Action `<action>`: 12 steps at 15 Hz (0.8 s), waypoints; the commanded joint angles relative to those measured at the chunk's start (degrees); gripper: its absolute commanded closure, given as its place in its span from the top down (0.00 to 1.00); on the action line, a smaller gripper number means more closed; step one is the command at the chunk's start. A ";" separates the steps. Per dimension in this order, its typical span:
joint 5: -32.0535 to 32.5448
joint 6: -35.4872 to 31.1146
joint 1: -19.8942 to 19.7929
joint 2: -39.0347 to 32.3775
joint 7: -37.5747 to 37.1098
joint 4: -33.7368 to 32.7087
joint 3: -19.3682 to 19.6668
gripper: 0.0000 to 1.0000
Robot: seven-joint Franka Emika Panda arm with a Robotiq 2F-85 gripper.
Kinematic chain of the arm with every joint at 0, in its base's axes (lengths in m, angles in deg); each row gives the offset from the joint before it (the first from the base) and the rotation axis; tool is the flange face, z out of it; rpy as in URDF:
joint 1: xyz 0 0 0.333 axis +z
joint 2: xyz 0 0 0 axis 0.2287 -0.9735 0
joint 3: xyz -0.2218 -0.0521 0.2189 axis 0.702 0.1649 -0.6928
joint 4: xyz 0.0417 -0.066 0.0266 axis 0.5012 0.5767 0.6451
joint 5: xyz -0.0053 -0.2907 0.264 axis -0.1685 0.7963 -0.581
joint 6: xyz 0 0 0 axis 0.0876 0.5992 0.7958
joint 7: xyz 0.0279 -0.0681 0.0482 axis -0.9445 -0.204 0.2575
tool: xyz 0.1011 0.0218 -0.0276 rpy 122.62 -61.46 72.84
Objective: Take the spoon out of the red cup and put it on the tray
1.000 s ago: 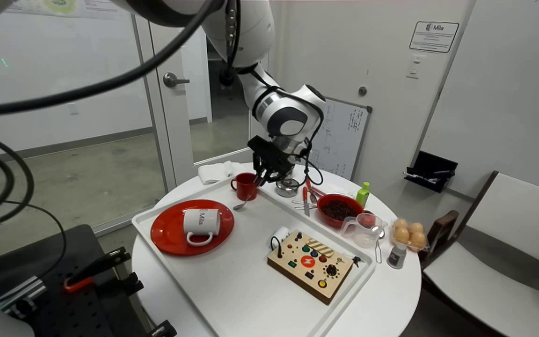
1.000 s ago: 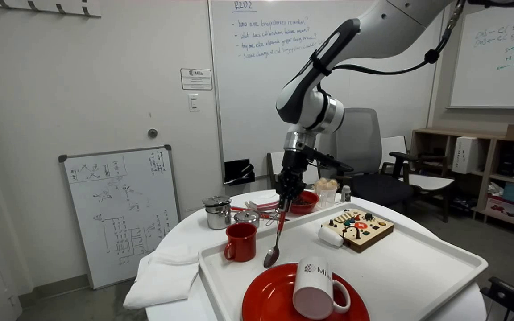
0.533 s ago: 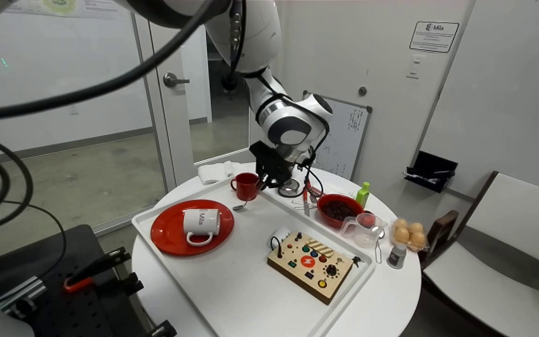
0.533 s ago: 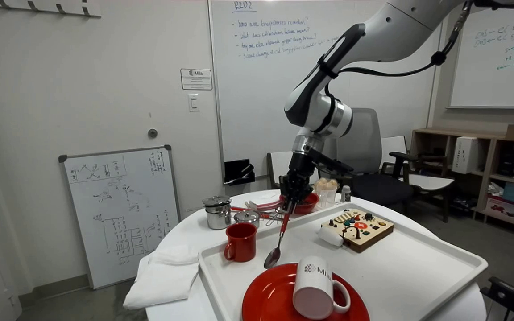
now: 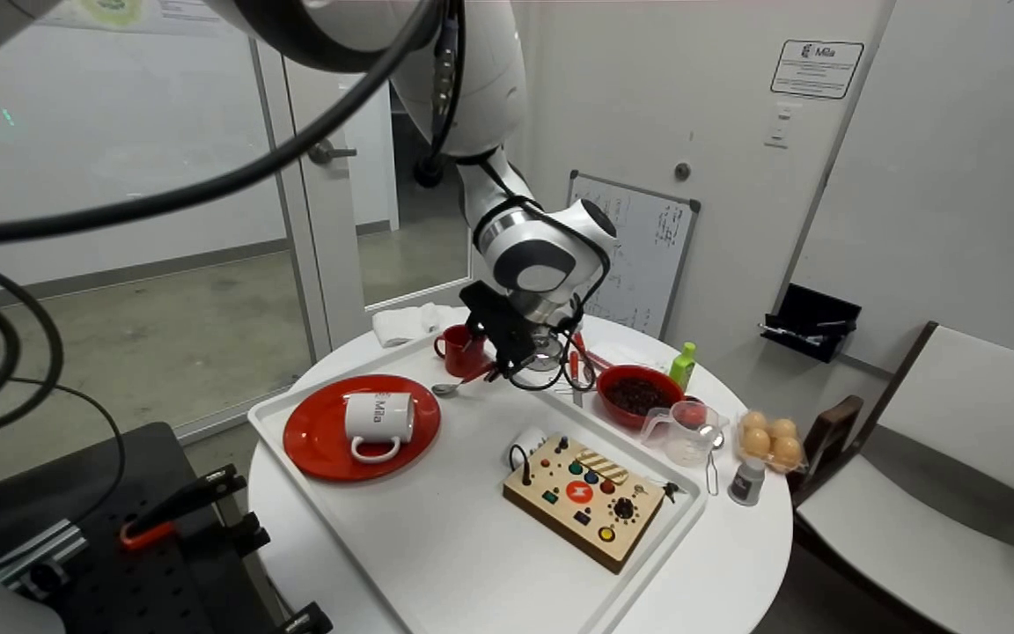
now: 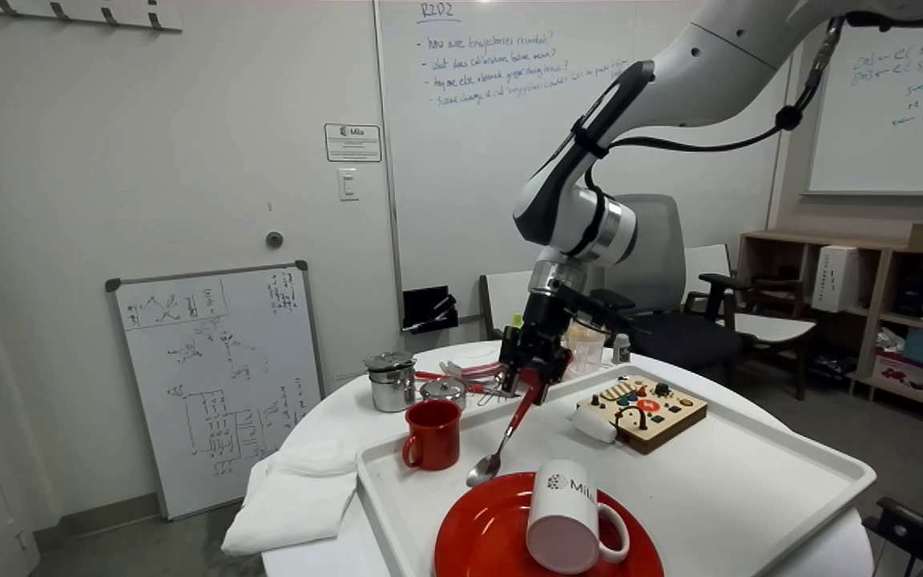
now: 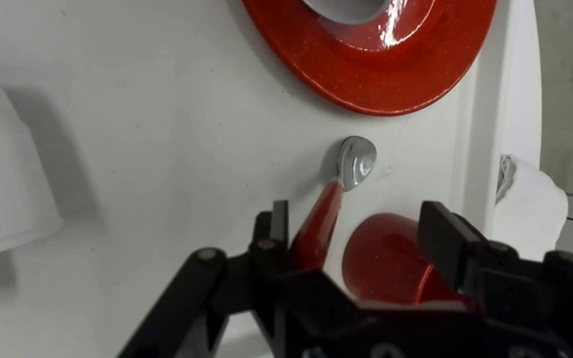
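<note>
The spoon (image 7: 324, 211) has a red handle and a metal bowl. It slants beside the red cup (image 6: 433, 437), its bowl down at the white tray (image 6: 718, 489) and its handle rising between my jaws. In the wrist view my gripper (image 7: 357, 219) stands open, fingers wide apart. The handle lies close along the left-hand finger (image 7: 280, 221), well away from the right-hand finger (image 7: 440, 238); the handle's upper end is hidden by the gripper. Upright on the tray's corner, the red cup shows beyond the jaws in the wrist view.
A red plate (image 6: 477, 529) bearing a white mug (image 6: 562, 521) is near the spoon's bowl. Farther along the tray are a wooden control board (image 5: 582, 506) and a white cup (image 6: 594, 423). Metal pots (image 6: 392, 385) and a red bowl (image 5: 613, 405) stand just outside the rim.
My gripper has come lower, and its jaws have parted from around the spoon's handle. The handle now leans flatter, and the bowl has shifted slightly. The red cup has stayed put.
</note>
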 commanded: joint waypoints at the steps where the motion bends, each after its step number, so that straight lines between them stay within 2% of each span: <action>1: -1.25 -1.41 -0.04 0.07 -0.59 0.85 -0.44 0.99; 4: -0.80 -1.33 0.42 0.60 -1.65 1.29 0.03 1.00; 12: 1.34 -1.23 4.57 3.30 -9.98 2.80 3.40 1.00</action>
